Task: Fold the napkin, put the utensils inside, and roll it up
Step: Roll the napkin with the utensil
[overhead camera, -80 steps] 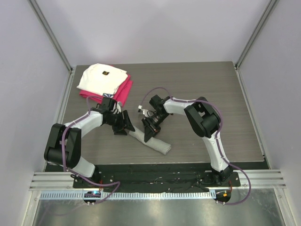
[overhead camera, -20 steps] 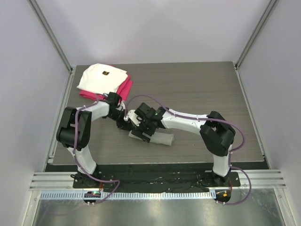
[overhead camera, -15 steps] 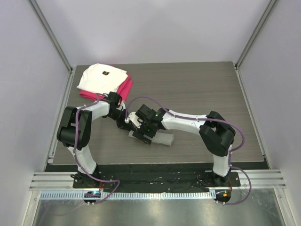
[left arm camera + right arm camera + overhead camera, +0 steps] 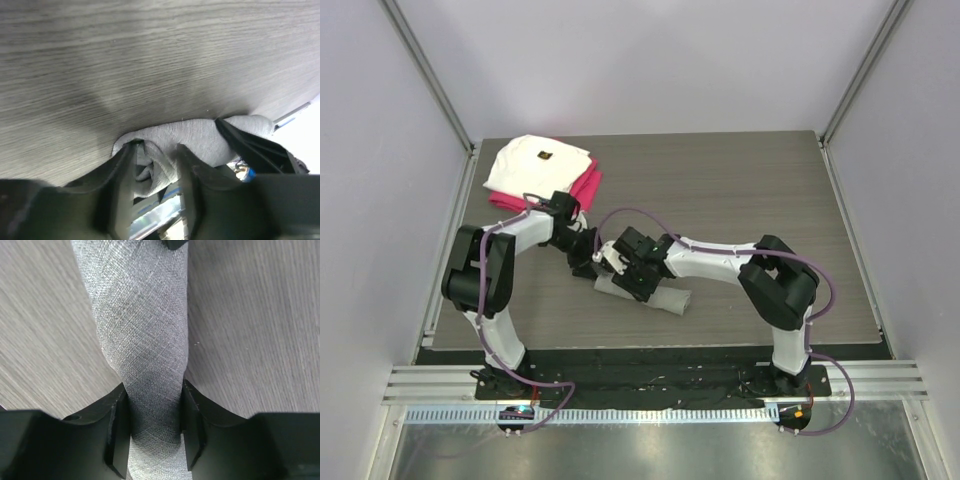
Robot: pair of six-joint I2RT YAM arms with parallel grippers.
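Napkin, rolled on grey woodgrain table, clamped by right gripper; left gripper half-open.

Bright, even light from above; faint soft shadows on the tabletop. Right wrist: napkin weave sharp, dark gripper fingers on both sides of it (left wrist: white glare right of it).

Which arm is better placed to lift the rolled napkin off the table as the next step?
Right, probably. The right gripper has a finger pressed on each side of the napkin, partway along the roll. The left gripper only straddles one end of it.
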